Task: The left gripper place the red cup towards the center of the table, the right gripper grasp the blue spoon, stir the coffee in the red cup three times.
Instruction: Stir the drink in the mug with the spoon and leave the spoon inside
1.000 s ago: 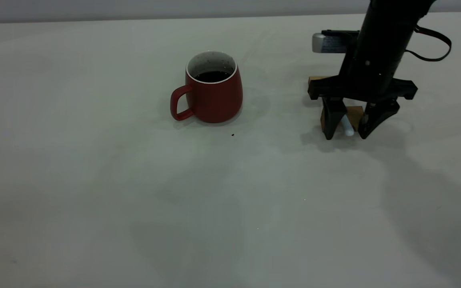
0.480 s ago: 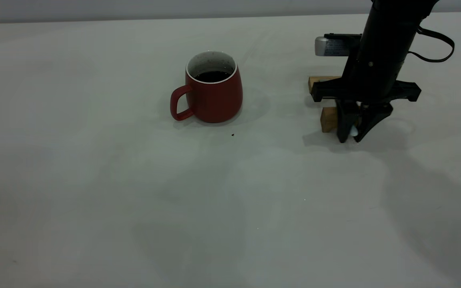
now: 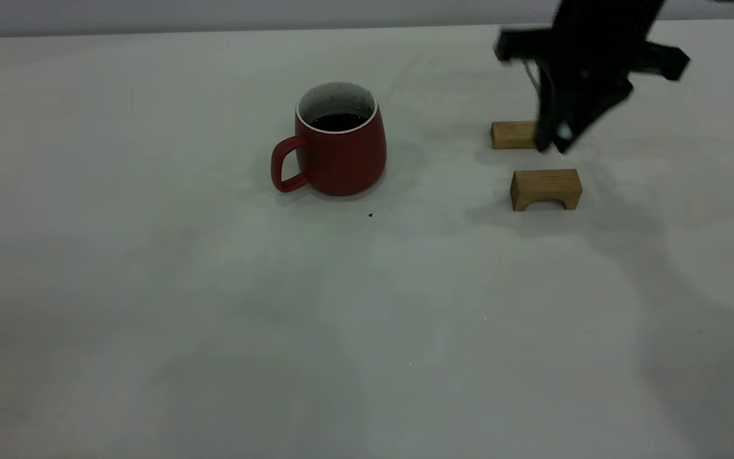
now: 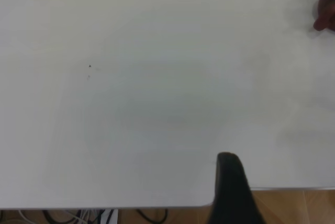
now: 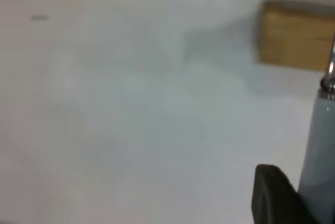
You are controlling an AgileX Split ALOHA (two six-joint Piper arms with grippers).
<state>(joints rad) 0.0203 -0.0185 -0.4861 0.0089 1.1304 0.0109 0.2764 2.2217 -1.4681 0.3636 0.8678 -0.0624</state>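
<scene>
The right gripper (image 3: 558, 137) hangs above the off-white table (image 3: 214, 306), its black fingers clamped on the pale-blue-handled spoon (image 5: 319, 145). Two small wooden blocks (image 3: 546, 189) sit just below the fingertips. The dark red ceramic mug (image 3: 338, 143) of black coffee (image 3: 339, 121) stands well apart. The left gripper (image 4: 230, 192) has its fingers open.

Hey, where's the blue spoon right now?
In the exterior view the blue spoon is off the table, pinched in the right gripper at the far right, above the two wooden blocks and right of the red cup.
</scene>
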